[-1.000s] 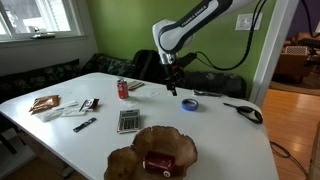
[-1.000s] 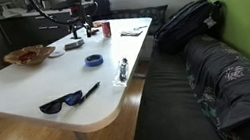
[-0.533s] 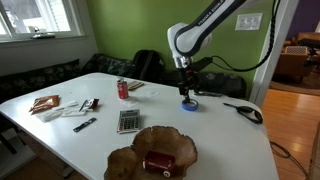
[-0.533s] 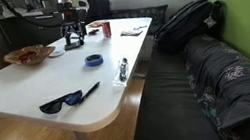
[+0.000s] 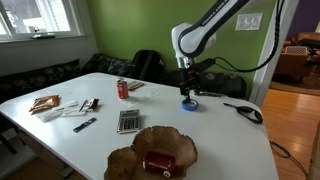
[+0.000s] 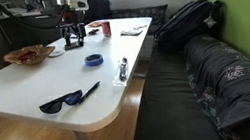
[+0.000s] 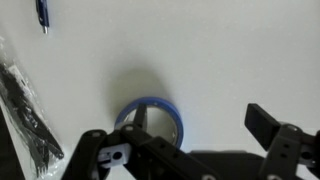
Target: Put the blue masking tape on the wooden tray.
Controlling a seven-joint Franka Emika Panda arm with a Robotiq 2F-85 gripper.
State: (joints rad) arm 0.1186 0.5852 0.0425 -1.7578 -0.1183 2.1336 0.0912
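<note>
1. The gripper point(image 5: 186, 90) hangs above and to one side of the blue masking tape point(image 5: 188, 103). The tape lies flat on the white surface point(image 5: 225, 140), and in that exterior view a small gap shows between gripper and tape.
2. In the wrist view the fingers point(image 7: 268, 125) are spread wide and released, grasping nothing. The blue masking tape point(image 7: 152, 118) lies between them, closer to the finger at 7 o'clock than to the one at 4 o'clock.
3. The wooden tray point(image 5: 140, 135) stands well apart from the tape, at about 7 o'clock of it, near the surface's edge. A dark red object point(image 5: 158, 163) lies in it.
4. A grey calculator point(image 5: 128, 121) lies at 11 o'clock of the tray, between it and a red soda can point(image 5: 123, 89).
5. Black sunglasses point(image 5: 243, 110) lie at 3 o'clock of the tape.
6. In the wrist view a blue pen point(image 7: 42, 15) shows at 11 o'clock.
</note>
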